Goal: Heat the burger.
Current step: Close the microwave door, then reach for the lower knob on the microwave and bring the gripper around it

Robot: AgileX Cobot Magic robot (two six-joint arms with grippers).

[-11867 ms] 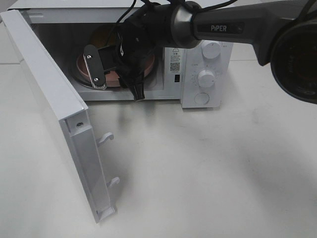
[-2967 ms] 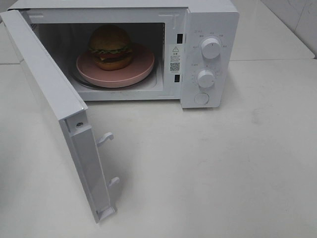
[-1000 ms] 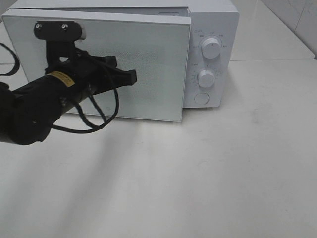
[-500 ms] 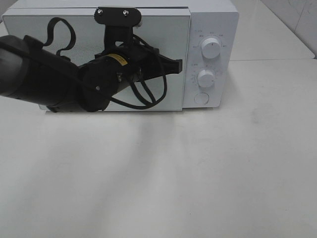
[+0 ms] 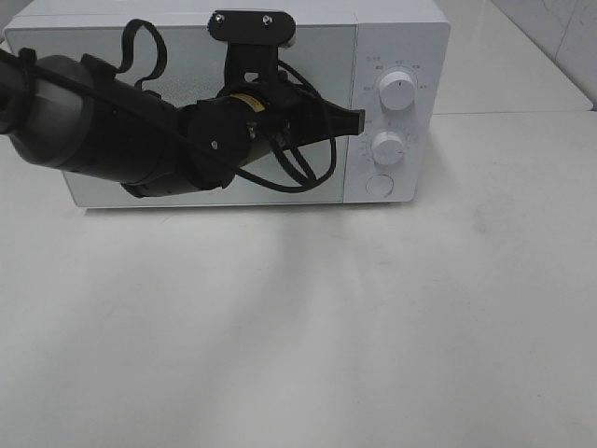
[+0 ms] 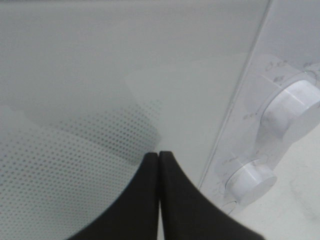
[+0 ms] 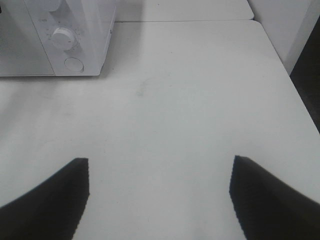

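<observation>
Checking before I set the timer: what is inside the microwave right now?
Nothing inside shows. The microwave has its white dotted door shut, hiding the interior; the left arm crosses in front.

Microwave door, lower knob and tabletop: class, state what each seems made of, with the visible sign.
Microwave door: glossy white glass or plastic, likely; it reflects softly and carries a fine dot screen. Lower knob: smooth white moulded plastic, by its even sheen. Tabletop: white, near-matt, perhaps laminate; the look leaves it open.
</observation>
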